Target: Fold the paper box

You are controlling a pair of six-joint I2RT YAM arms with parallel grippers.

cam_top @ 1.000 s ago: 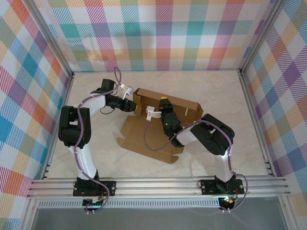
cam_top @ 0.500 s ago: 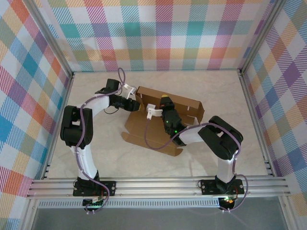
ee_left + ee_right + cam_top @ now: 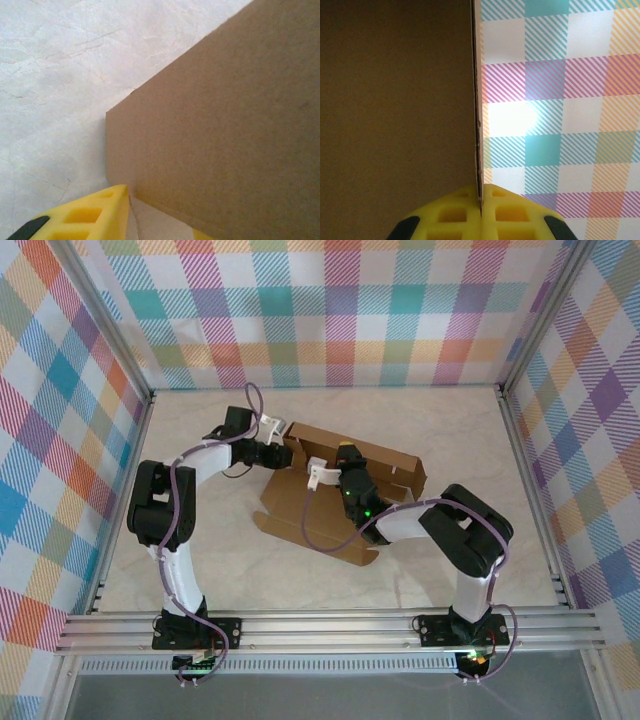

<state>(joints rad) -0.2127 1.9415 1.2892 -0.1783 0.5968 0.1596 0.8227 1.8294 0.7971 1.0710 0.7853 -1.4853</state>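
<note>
The paper box (image 3: 330, 502) is brown cardboard, half formed in the middle of the table. Its back wall (image 3: 385, 460) stands up and a flat panel (image 3: 305, 525) lies toward the arms. My right gripper (image 3: 343, 452) is shut on the top edge of that wall. In the right wrist view the yellow pads (image 3: 455, 215) pinch the edge-on sheet (image 3: 477, 100) at the gripper (image 3: 481, 200). My left gripper (image 3: 283, 453) sits at the box's left end. There its yellow fingers (image 3: 95, 215) stand apart around the corner of the cardboard (image 3: 225, 125), and the gripper (image 3: 162, 222) is open.
Pale marbled tabletop (image 3: 200, 560) surrounds the box, and plaid walls (image 3: 330, 310) enclose it on three sides. Aluminium rails (image 3: 330, 625) run along the near edge by the arm bases. A purple cable (image 3: 310, 530) from the right arm loops over the flat panel.
My left gripper has moved right to the box's left end and its jaws have narrowed. The box's back wall and my right gripper have barely shifted, grip unchanged.
</note>
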